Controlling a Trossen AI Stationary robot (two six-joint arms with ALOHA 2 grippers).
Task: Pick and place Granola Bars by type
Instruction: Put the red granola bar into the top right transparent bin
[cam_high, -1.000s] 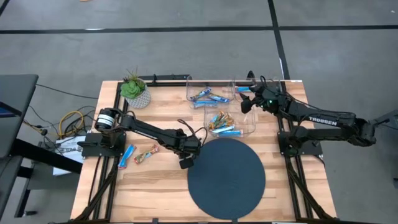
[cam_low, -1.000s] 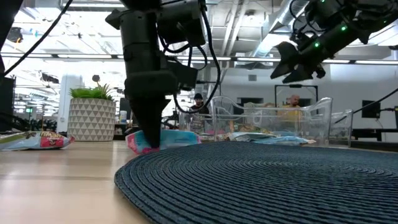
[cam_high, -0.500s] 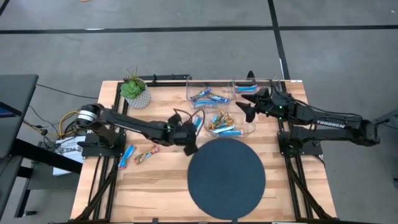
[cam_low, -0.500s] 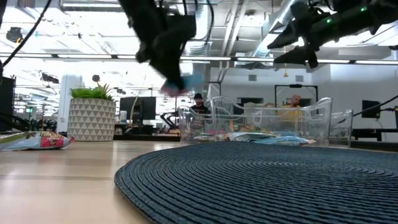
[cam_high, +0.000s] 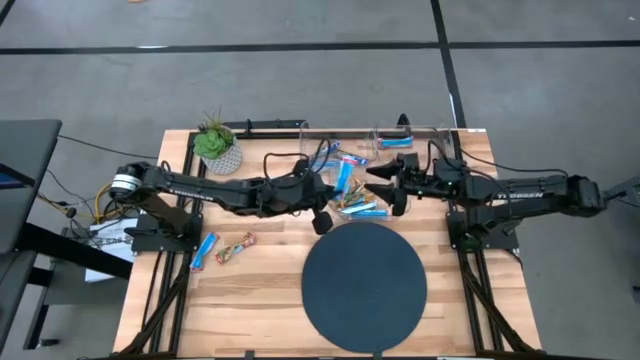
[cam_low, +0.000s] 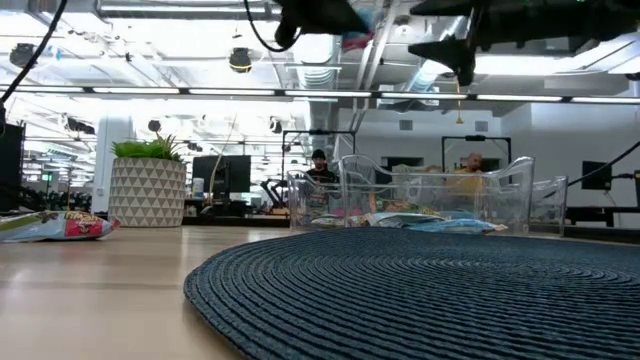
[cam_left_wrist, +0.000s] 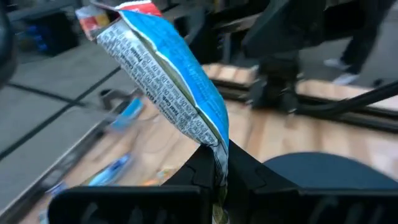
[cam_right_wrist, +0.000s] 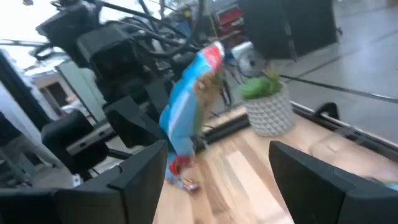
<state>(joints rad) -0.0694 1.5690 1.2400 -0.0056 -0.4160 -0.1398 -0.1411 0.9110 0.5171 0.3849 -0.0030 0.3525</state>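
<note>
My left gripper (cam_high: 336, 192) is shut on a light-blue granola bar with a red end (cam_left_wrist: 166, 74), held high over the clear bins; the bar also shows in the high view (cam_high: 345, 174). My right gripper (cam_right_wrist: 227, 180) is open and empty. It points level toward the bar (cam_right_wrist: 188, 109) from the table's right and does not touch it. It also shows in the high view (cam_high: 382, 187). Two more bars, one blue (cam_high: 205, 250) and one brown-orange (cam_high: 235, 247), lie flat on the table at the left. Several bars lie in the bins (cam_high: 360, 207). My left gripper pinches the bar's crimped end seam (cam_left_wrist: 217, 157) between its two fingers. The bar is lifted clear of the table and the bins. It sticks out beyond the fingertips, its red end (cam_left_wrist: 99, 15) farthest from them, toward the table's far edge.
Clear plastic bins (cam_high: 400, 205) stand at the far middle and right of the table, one holding a blue bar (cam_high: 396, 142). A dark round woven mat (cam_high: 365, 285) lies at the near middle. A potted plant (cam_high: 218, 148) stands at the far left.
My left gripper has lifted the blue bar off the table beside the mat's left edge. It has carried it up and toward the far right, over the bins. My right gripper has moved toward the table's left and near side, turned toward the bar, and stayed open.
</note>
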